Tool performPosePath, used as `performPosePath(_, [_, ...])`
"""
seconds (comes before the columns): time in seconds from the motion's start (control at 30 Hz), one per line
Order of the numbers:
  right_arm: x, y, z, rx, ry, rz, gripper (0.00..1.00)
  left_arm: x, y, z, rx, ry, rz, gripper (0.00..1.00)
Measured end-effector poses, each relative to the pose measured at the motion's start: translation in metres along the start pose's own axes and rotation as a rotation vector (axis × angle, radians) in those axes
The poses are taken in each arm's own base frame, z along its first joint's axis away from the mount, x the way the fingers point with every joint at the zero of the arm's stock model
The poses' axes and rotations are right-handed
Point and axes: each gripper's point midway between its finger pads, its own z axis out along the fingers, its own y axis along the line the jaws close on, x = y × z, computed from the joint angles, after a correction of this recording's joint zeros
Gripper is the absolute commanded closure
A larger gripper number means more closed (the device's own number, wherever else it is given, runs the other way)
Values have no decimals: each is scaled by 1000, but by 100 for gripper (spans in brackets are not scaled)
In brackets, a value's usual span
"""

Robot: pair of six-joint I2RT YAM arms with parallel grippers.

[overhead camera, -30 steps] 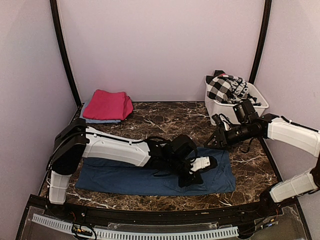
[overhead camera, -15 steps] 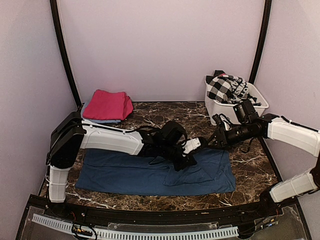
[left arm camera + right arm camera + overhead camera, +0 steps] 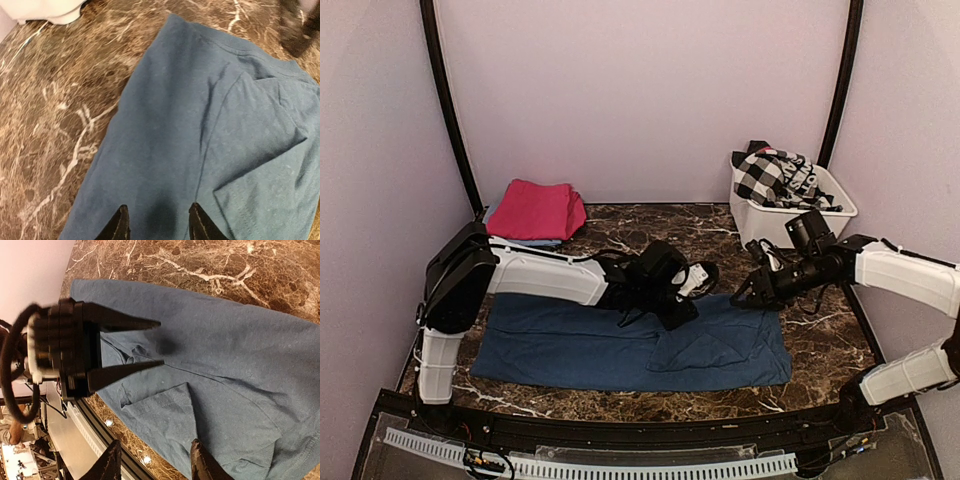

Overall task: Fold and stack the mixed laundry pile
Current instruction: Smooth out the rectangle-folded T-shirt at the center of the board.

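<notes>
marble table (image 3: 650,230) bears navy-blue sheet (image 3: 580,350); left claw (image 3: 157,209), right claw (image 3: 156,444) gape.

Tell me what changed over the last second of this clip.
The left gripper let go of the navy-blue cloth, leaving its sleeve folded inward, and drew away toward the cloth's far edge, now open. The right gripper came nearer to the cloth's far right corner, open. The pink stack and the tub stayed put.
</notes>
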Motion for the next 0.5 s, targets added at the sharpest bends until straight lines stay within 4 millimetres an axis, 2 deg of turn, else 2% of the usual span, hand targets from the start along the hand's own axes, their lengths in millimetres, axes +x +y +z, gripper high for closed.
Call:
performPosePath(0.1, [11, 7, 7, 5, 28, -13, 57, 9, 23, -7, -59, 20, -96, 60])
performPosePath(0.3, [48, 26, 35, 19, 150, -65, 63, 18, 76, -48, -175, 12, -323, 67])
performPosePath(0.4, [60, 27, 51, 35, 201, -58, 64, 19, 96, -66, -226, -4, -419, 72])
performPosePath(0.5, [67, 20, 66, 53, 235, -32, 64, 32, 106, -75, -254, 6, -498, 79])
